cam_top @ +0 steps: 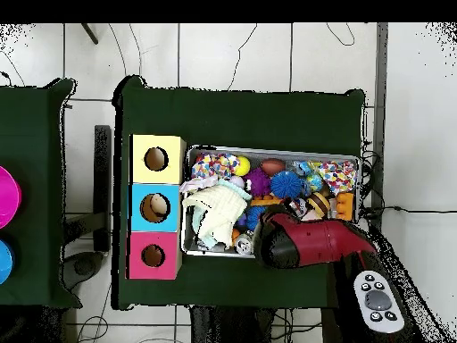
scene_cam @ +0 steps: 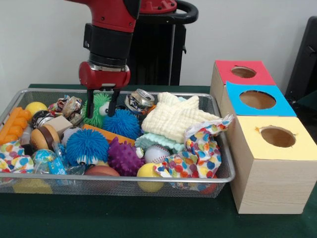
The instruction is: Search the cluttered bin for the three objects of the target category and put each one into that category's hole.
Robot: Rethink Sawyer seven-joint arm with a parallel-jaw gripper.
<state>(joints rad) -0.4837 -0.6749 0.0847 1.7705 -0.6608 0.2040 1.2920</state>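
The wire mesh bin (scene_cam: 119, 179) is full of toys; it also shows in the overhead view (cam_top: 272, 150). My gripper (scene_cam: 102, 110) reaches down into the bin's far side. Its two black fingers (scene_cam: 91, 105) are open and straddle a green spiky ball (scene_cam: 101, 101). Two blue spiky balls (scene_cam: 86, 146) (scene_cam: 122, 123) and a purple one (scene_cam: 124, 156) lie just in front of it. The red-topped box's hole (scene_cam: 243, 72) is at the far right, and it also shows in the overhead view (cam_top: 153, 255). In the overhead view my arm (cam_top: 312, 243) hides the gripper.
A crushed can (scene_cam: 140, 99), a pale yellow cloth (scene_cam: 178, 116), a baseball (scene_cam: 157, 153), a patterned cloth (scene_cam: 203, 148) and an orange toy (scene_cam: 15, 124) also fill the bin. The blue-topped box (scene_cam: 257, 100) and the yellow-topped box (scene_cam: 277, 136) stand beside the red one. A button panel sits on the robot's arm.
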